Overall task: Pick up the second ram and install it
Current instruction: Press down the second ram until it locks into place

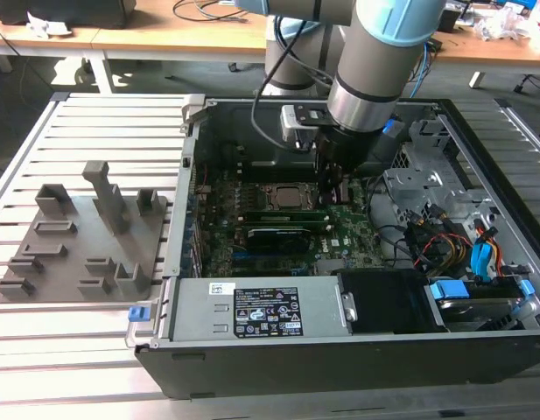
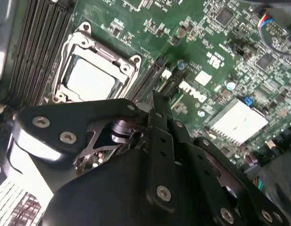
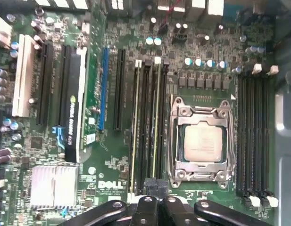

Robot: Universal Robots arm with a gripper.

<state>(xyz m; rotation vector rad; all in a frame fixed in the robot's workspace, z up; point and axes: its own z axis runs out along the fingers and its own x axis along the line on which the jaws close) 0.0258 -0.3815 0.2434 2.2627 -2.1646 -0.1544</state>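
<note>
The second ram (image 3: 157,122) is a thin green stick seen edge-on, standing in a black slot beside the processor socket (image 3: 202,143). A first stick (image 3: 136,122) stands two slots over. My gripper (image 3: 156,184) is shut, its fingertips pressed together right over one end of the second ram; whether they touch it I cannot tell. In the exterior view the gripper (image 1: 333,194) reaches down into the open computer case at the end of the green sticks (image 1: 283,213). The second wrist view shows the shut gripper (image 2: 157,98) just above the green motherboard (image 2: 216,52).
A grey holder tray (image 1: 77,236) lies on the slatted table at the exterior view's left. Inside the case sit a graphics card (image 3: 74,103), more black slots (image 3: 253,136), a power supply (image 1: 261,308) and a bundle of cables (image 1: 445,236). The case walls close in around the arm.
</note>
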